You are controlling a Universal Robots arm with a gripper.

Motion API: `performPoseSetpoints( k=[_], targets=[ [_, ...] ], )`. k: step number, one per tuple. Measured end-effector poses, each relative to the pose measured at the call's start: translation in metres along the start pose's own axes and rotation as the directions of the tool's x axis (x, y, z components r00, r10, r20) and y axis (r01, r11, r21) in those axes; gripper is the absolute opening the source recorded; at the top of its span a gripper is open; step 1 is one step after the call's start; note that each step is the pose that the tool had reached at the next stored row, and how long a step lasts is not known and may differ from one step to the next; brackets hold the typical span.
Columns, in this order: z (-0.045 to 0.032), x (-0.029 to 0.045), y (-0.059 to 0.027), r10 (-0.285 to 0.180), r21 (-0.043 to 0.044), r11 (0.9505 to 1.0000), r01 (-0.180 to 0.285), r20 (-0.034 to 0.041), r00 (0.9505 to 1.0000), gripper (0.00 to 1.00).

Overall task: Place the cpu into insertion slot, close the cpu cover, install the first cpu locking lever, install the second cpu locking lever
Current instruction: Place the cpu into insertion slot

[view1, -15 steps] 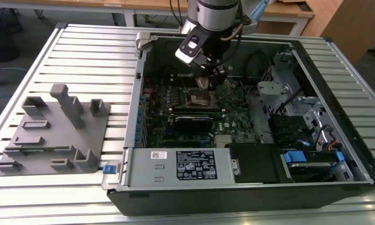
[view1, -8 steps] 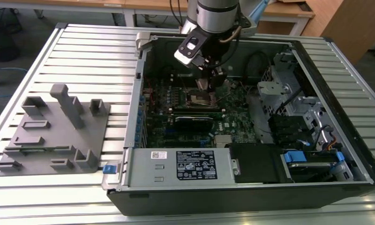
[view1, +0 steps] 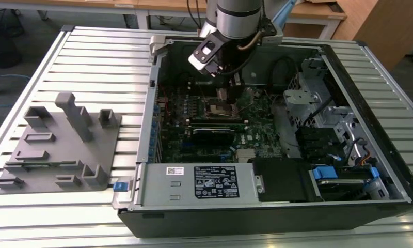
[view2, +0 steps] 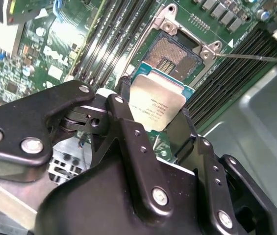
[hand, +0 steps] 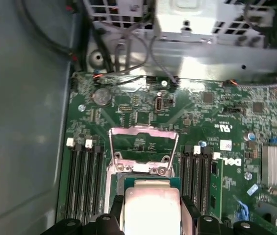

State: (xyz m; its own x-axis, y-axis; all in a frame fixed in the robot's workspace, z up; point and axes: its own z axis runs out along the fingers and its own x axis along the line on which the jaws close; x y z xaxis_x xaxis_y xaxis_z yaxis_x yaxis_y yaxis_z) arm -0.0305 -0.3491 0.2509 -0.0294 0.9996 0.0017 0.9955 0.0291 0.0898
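Gripper [view1: 224, 97] is hanging from the arm in the upper middle of the exterior view, reaching down into the open computer case [view1: 371, 129] and hovering just over the insertion slot [view1: 219, 109] on the green motherboard [view1: 261, 121]. A grey fixture plate [view1: 62, 147] is lying on the slatted table [view1: 103, 57] at the exterior view's left, well apart from the case.

In the second wrist view, the black fingers [view2: 123, 105] are clamping the cpu [view2: 157, 100] by two opposite edges, its silver-grey top facing the camera. The chip is sitting just short of the slot [view2: 175, 51], not seated in it. The slot is lying open, its dark pin field bare. A thin locking lever [view2: 251, 57] is sticking out sideways from the slot's corner, and long memory slots [view2: 113, 34] are running alongside.

In the first wrist view, the cpu [hand: 150, 208] is showing between the fingers [hand: 188, 208], with the cpu cover [hand: 143, 130] standing raised just beyond it, green board showing through its window.
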Motion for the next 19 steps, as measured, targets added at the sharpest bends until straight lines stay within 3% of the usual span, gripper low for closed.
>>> performPoseSetpoints(
  k=[2,7,9,11,15,19],
  targets=[
    [0.0003,0.0000,0.0000,0.021,0.0002,0.9998,-0.021,0.0021,0.9998,0.54],
    [0.0003,0.0000,-0.0001,0.021,0.0002,0.9998,-0.021,0.0020,0.9998,0.54],
    [0.0006,0.0001,-0.0001,0.021,0.0088,0.9997,-0.021,0.0016,0.9998,0.54],
    [0.0008,0.0000,-0.0001,0.021,0.0238,0.9995,-0.021,0.0016,0.9998,0.54],
    [0.0016,0.0000,-0.0001,0.021,0.0659,0.9976,-0.021,0.0013,0.9998,0.54],
    [0.0015,0.0000,-0.0002,0.021,0.0681,0.9974,-0.021,0.0015,0.9998,0.54]
  ],
)
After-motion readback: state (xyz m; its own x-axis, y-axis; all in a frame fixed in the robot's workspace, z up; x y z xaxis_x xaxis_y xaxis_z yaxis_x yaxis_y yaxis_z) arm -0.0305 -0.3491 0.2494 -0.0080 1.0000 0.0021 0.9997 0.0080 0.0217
